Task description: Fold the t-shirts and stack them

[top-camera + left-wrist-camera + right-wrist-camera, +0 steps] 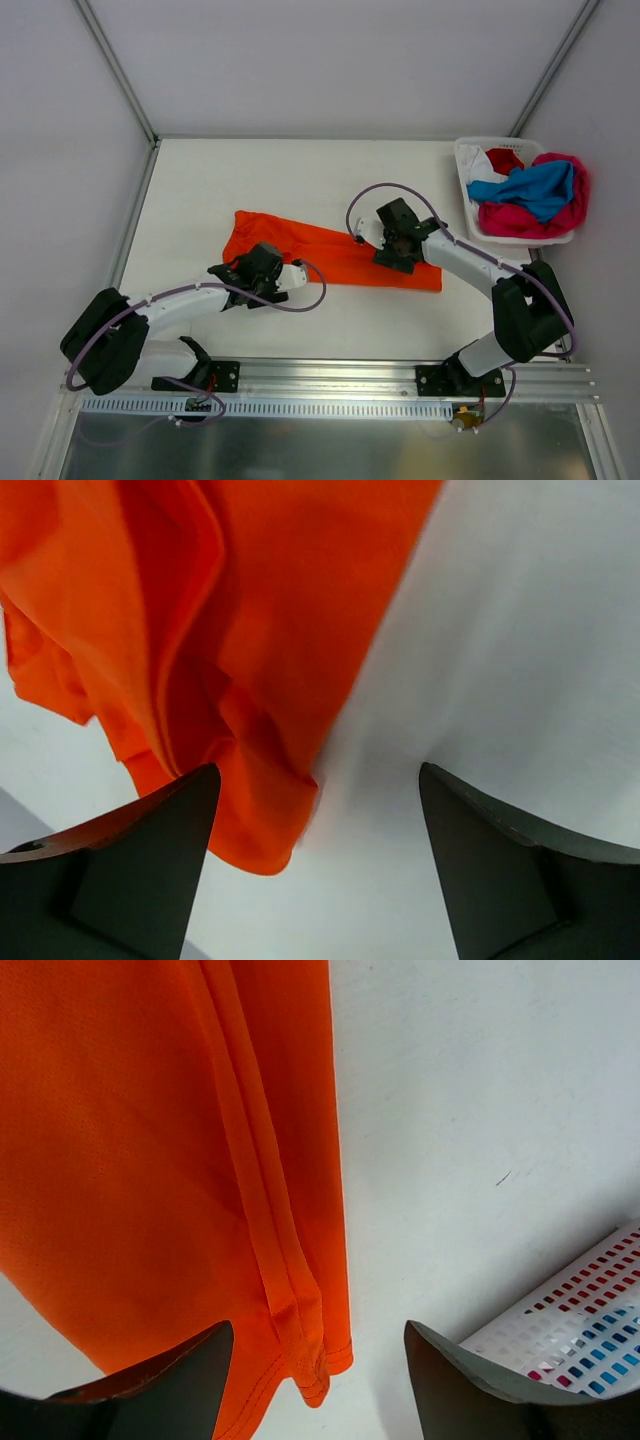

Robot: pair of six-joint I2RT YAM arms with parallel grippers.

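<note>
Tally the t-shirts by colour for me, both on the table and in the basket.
Orange t-shirt, on the table: 1
Blue t-shirt, in the basket: 1
Magenta-pink t-shirt, in the basket: 1
Red t-shirt, in the basket: 1
White t-shirt, in the basket: 1
Total: 5 visible; the heap may hide more.

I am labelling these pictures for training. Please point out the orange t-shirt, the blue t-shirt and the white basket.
orange t-shirt (320, 250): top view, middle of the cloth.
blue t-shirt (535, 188): top view, its crumpled middle.
white basket (465, 190): top view, left wall.
</note>
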